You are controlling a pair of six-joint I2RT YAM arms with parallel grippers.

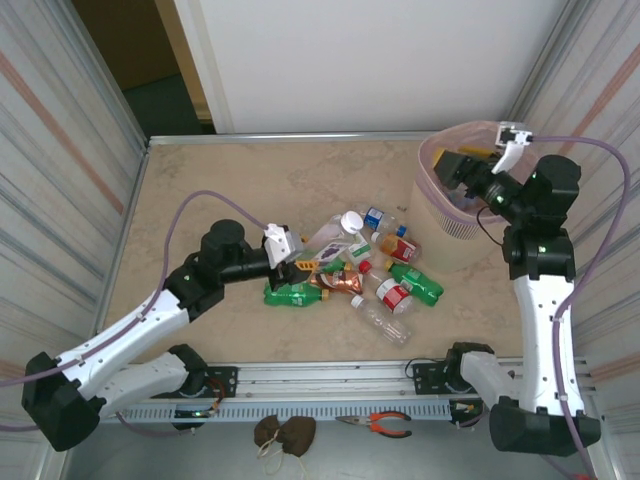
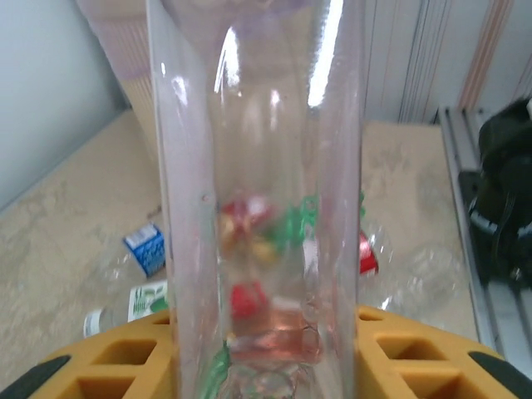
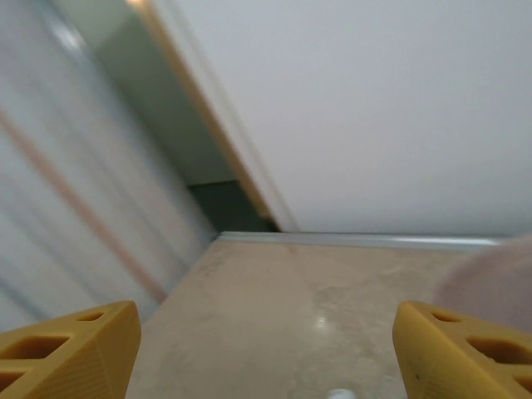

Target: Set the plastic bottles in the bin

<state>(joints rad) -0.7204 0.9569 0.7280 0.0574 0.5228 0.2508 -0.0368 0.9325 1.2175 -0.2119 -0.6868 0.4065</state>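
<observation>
Clear plastic in the left tool: clenched on a clear bottle, whose long axis runs straight out between the yellow fingers. The other plastic bottles lie just beside it at 3 o'clock. The bin is at 2 o'clock, well apart across the desk. The right tool is released, empty, over the rim; that arm is nearer.

Bright, even light, with glare streaks down the close, blurred bottle.

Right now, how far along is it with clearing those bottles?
Done: unclear. The bin's inside is hidden beneath the open, empty right gripper. In hand: the left gripper clamps a clear bottle. Left: a pile of bottles on the table.
</observation>
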